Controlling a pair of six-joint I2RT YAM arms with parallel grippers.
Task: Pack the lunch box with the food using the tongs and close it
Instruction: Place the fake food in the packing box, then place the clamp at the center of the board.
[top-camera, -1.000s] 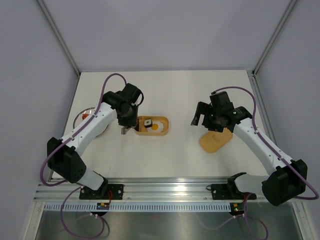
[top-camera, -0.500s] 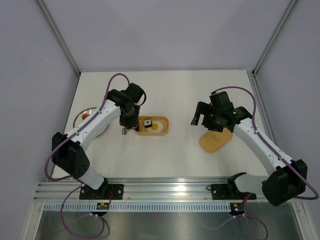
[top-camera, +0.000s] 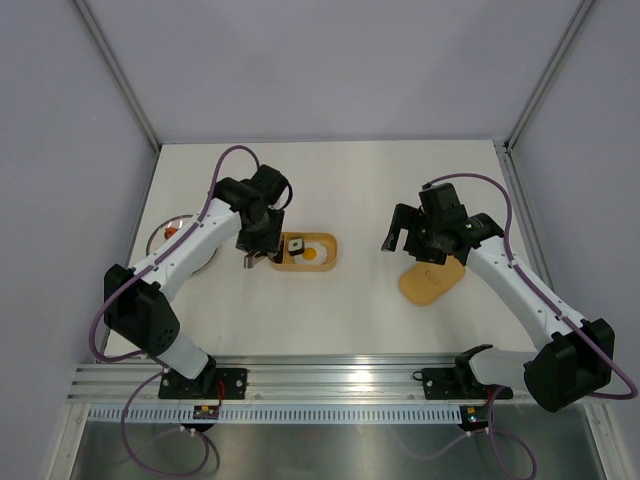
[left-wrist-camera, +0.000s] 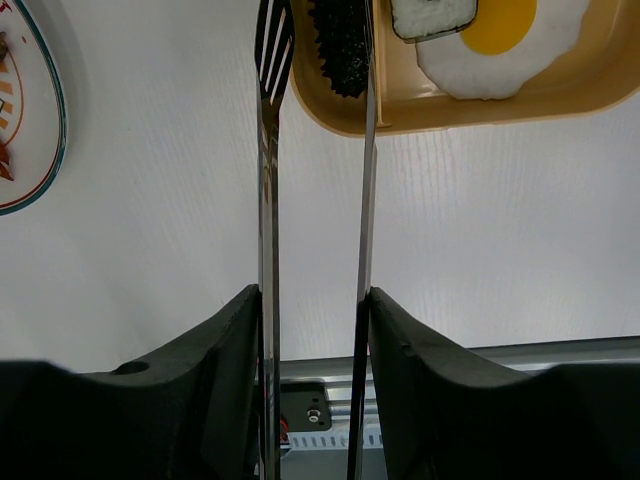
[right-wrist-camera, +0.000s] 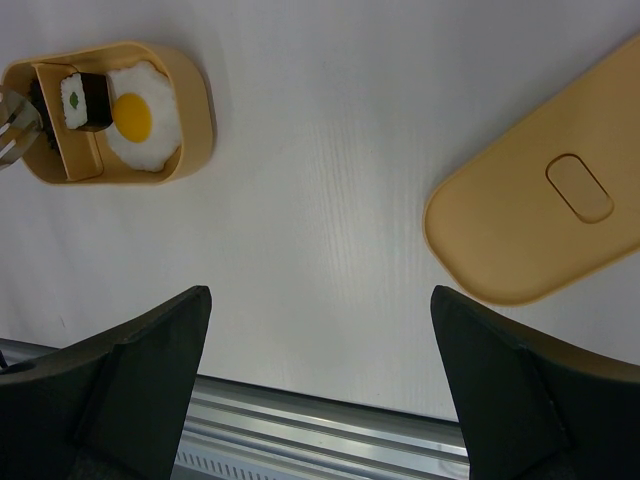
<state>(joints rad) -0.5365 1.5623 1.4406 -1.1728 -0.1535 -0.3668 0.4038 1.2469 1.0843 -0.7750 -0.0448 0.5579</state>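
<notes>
Left jaws loosen, yet grasp the tongs (left-wrist-camera: 268, 200), tips wider than a second ago. Dark piece (left-wrist-camera: 340, 45) sits in the lunch box (left-wrist-camera: 450, 108), likely dropped. Right jaws gape, empty.

Bright even overhead light, faint soft shadows, mild sheen, sharp focus

The tongs (left-wrist-camera: 268, 200) are polished silver metal, mirror-bright along their arms. The left gripper (left-wrist-camera: 315, 292) has fingers (left-wrist-camera: 210, 390) of matt black plastic. Near the centre, the lunch box (left-wrist-camera: 560, 95) is smooth yellow-orange plastic with a soft sheen, and its lid (right-wrist-camera: 530, 225) looks the same. The white table (left-wrist-camera: 470, 230) is matt and faintly ribbed. The plate (left-wrist-camera: 30, 100) at the left looks glossy.
</notes>
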